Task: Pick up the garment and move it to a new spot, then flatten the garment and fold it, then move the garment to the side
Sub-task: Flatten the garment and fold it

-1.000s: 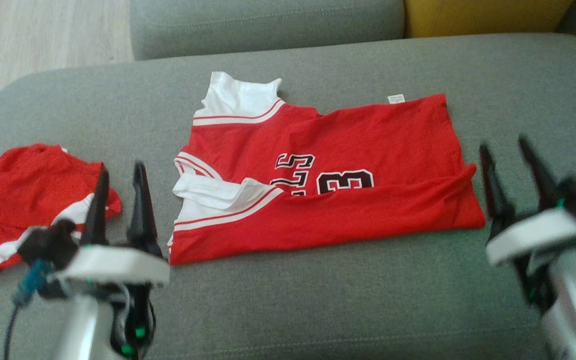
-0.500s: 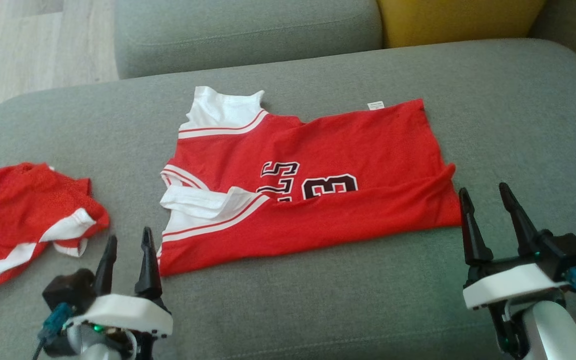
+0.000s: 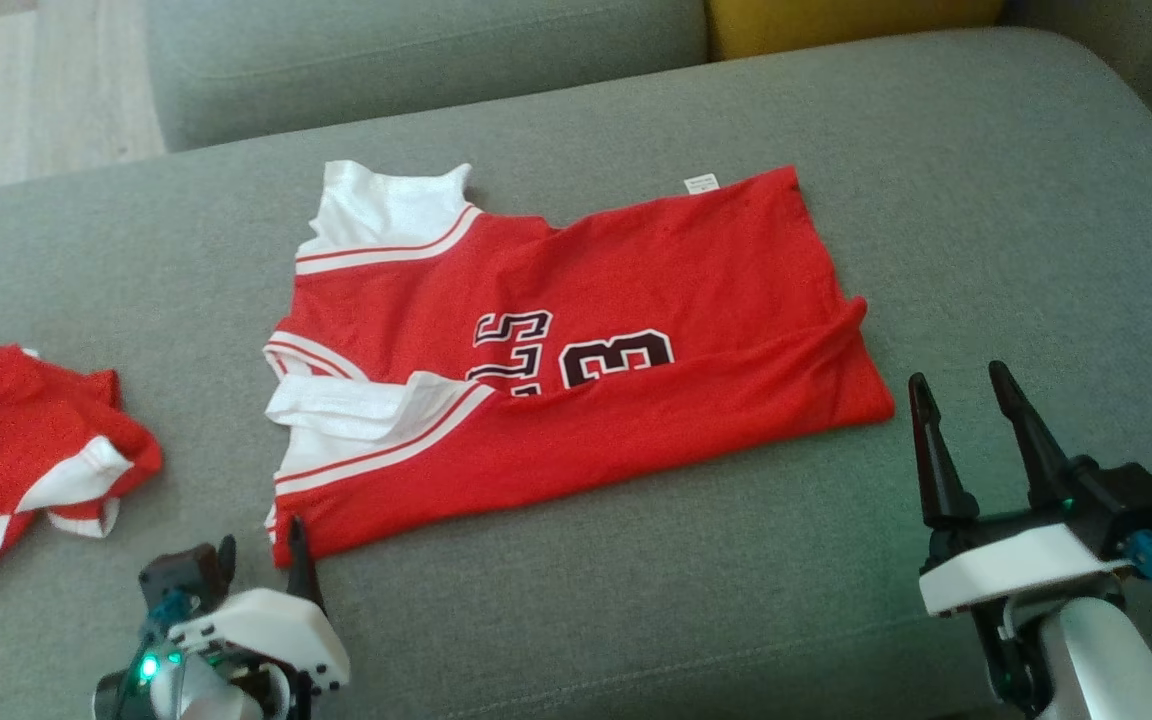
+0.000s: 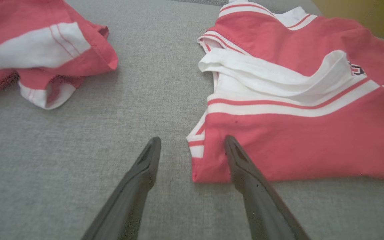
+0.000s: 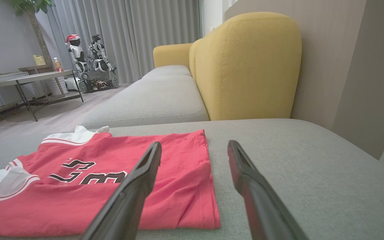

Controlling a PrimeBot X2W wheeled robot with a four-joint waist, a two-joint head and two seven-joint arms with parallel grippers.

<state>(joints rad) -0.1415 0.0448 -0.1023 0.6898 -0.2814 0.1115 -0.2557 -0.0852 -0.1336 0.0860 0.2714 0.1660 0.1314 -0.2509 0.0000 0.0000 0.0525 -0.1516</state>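
Writing: the jersey [image 3: 636, 270] carries a black numeral [image 3: 618, 358] with a white outline, which reads "3". A second numeral next to it and the black letters [image 3: 511, 332] on the collar side are cut off by a fold and cannot be read with certainty. A small white label [image 3: 700, 183] sits at the far hem corner; its print is too small to read.

Jersey: red body, white sleeves, white bands with thin red stripes at the shoulders. It lies flat on the grey sofa seat [image 3: 986, 180], about the middle of it, collar end toward the robot's left and hem toward the right. The near long edge is folded up over the front and covers the lower part of the print. The near white sleeve [image 3: 356, 412] is tucked inward on top of the red. A few shallow creases run near the hem.

Left gripper [image 3: 261, 550]: jaws open, nothing clamped. It is at the near collar-side corner of the jersey; in the left wrist view that corner lies between the two fingers, with one finger over the red cloth. Contact cannot be told.

Right gripper [image 3: 958, 372]: jaws open, empty, just beside the near hem corner, over bare seat.

Other: a second red garment [image 3: 26, 440] with white stripes lies crumpled at the seat's left end, well apart from the jersey. A yellow cushion [image 5: 245, 66] stands behind the seat
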